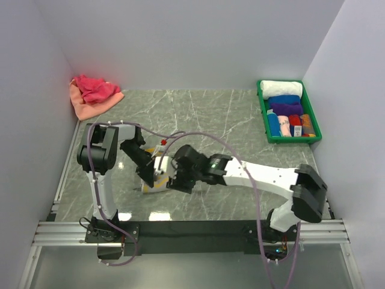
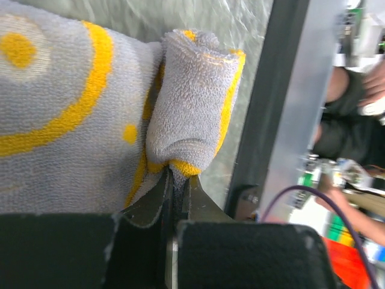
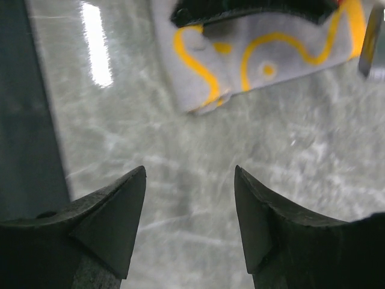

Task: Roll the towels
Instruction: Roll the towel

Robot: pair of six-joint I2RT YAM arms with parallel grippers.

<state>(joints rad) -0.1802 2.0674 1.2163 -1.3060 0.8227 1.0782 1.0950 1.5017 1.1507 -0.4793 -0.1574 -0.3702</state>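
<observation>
Item under work: one grey terry towel with yellow curved stripes [image 2: 72, 108], lying on the grey-veined marble table [image 1: 240, 120] near its front edge, between the two arms. One end is already turned into a short, tight roll [image 2: 192, 102]; the rest lies flat.

Left gripper [image 2: 179, 185]: fingers drawn to a narrow pinch at the lower end of the roll, right at the yellow hem. It appears to hold the hem, though how much cloth sits inside the pinch is hidden. Judged purpose: to keep the started roll from springing open.

Right gripper [image 3: 189, 223]: jaws spread wide, nothing between them, over bare table just beside the roll's free end and not touching it. Judged purpose: standing by to take the opposite side so that the roll advances evenly.

Other items: green plastic tray [image 1: 263, 114] at far right holding finished rolls; heap of pink and orange cloths [image 1: 93, 93] in the far left corner, awaiting treatment. Both well apart from the work.
</observation>
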